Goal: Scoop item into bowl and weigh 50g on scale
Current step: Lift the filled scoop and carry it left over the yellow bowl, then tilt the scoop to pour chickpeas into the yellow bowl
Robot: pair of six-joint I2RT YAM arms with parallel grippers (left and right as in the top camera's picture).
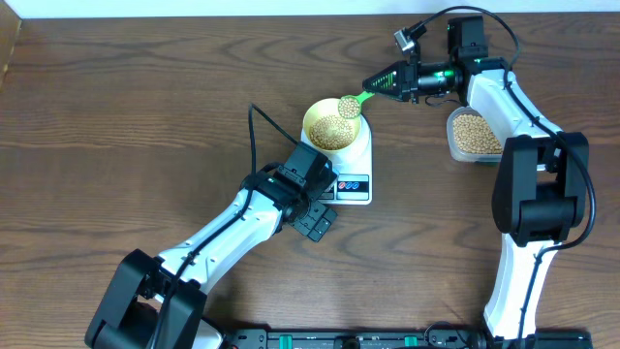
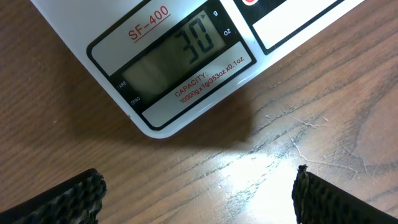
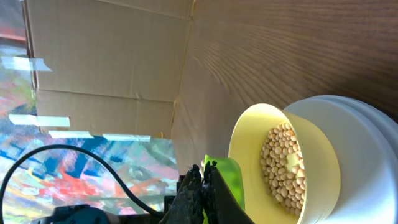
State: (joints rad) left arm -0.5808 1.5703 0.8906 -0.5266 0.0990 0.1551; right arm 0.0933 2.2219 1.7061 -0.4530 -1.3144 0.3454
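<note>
— On the left?
— Only the left gripper (image 1: 317, 219), fingers (image 2: 81, 193) spread wide, gripping nothing, just before the front edge of the scale (image 1: 355, 184). Its display (image 2: 186, 53) reading 30.
— On the scale?
— A pale yellow bowl (image 1: 309, 121), partly filled with beans (image 1: 332, 134).
— Further right?
— A green spoon (image 1: 355, 101), heaped with beans, above the bowl's rim, handle pinched in the right gripper (image 1: 372, 86), clamped tight. Beyond, a clear tub (image 1: 450, 134) of beans.

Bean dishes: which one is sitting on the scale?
The pale yellow bowl sits on the white scale; the clear tub rests straight on the table.
</note>
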